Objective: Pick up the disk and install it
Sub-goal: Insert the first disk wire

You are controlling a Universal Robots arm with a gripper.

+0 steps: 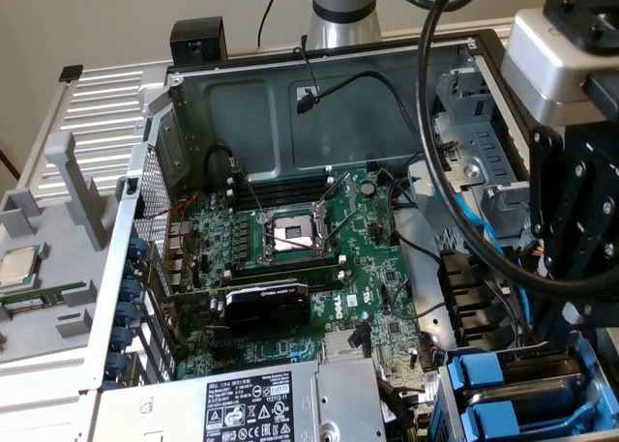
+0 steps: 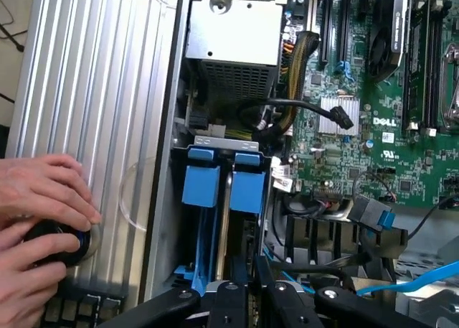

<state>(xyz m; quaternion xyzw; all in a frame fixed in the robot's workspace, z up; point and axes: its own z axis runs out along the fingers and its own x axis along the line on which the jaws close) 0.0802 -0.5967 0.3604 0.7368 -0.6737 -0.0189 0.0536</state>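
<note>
Closest to the wrist camera is my gripper (image 2: 252,288): black linkage bars, with the jaws drawn almost together. I see nothing clamped between them, though the tips are partly masked by the bars.

Moving across the wrist view, a person's hands (image 2: 43,195) come first, cupped around a black round object (image 2: 54,243) that I cannot identify. They rest on a ribbed silver panel (image 2: 107,91) beside the open computer case. Then comes the drive bay (image 2: 215,136), where two bright blue carrier fronts stand side by side, both seated in slots. I take the disk (image 2: 247,191) to be the one in line with my fingers and just ahead of them. The other drive (image 2: 201,184) touches or nearly touches it on the panel side. Of each I see the blue plastic front and a thin metal edge, and no label. Beyond the bay are a perforated silver power supply cage (image 2: 233,34) and the green motherboard (image 2: 358,152).

I judge the disk dense and rigid, heavy for its size and easily hurt by knocks. Its blue plastic looks smooth and likely to flex a little. The firmest hold would be across the carrier's side rails or the flat metal body, squarely, never on the thin front tab or the connector end
</note>
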